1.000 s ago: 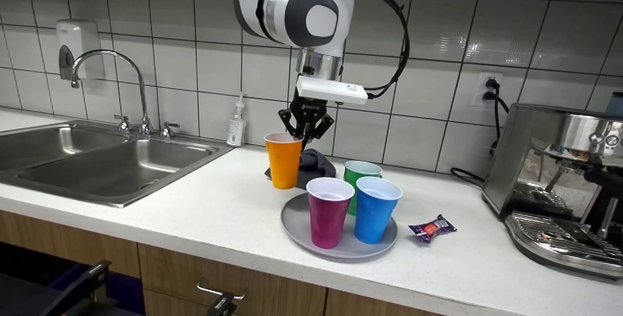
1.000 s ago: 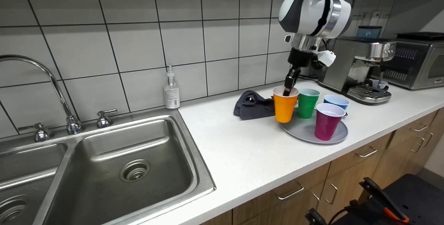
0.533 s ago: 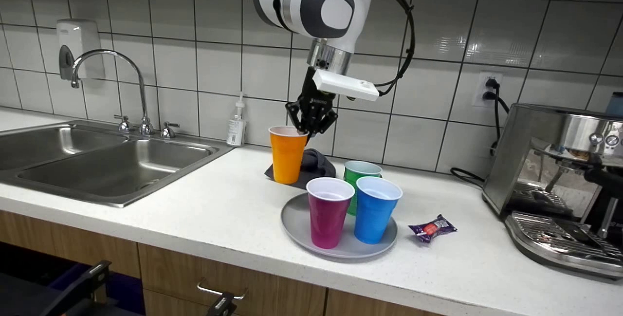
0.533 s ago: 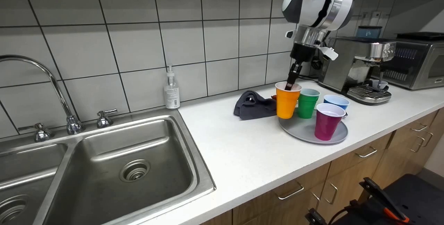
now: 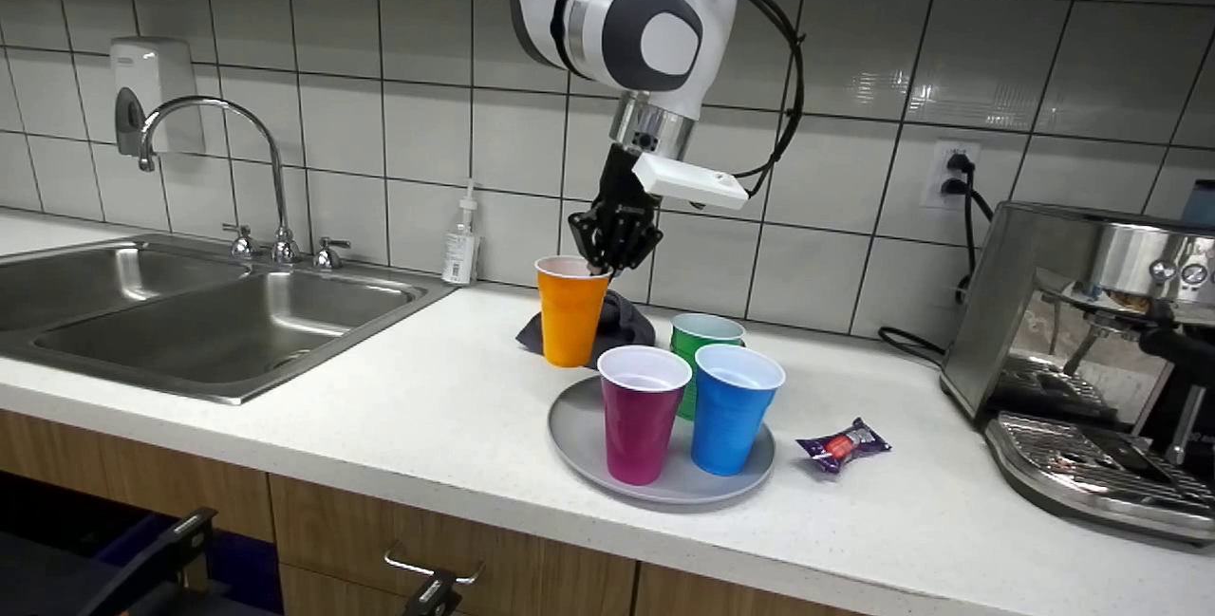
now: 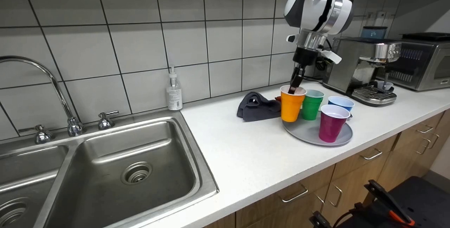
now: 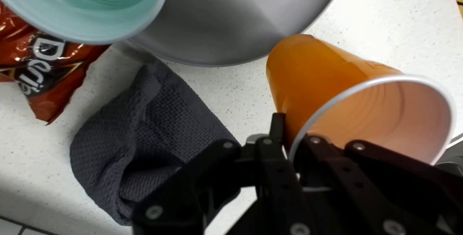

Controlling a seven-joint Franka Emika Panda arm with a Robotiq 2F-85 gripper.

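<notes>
Low in the wrist view, my nearly closed gripper (image 7: 290, 140) pinches the orange cup (image 7: 314, 72) by its rim. I'd carry it upright, gently.

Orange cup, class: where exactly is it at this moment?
In an exterior view, the orange cup, its rim gripped by the tool, appears left of the magenta cup and in front of the dark cloth.

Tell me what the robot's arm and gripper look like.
The arm is white and rounded, with dark grey panels and a silver collar near the wrist. Black cables loop beside it, and a flat white box sits just above the gripper. The gripper is black, with angular jointed links and round, silvery screw heads.
</notes>
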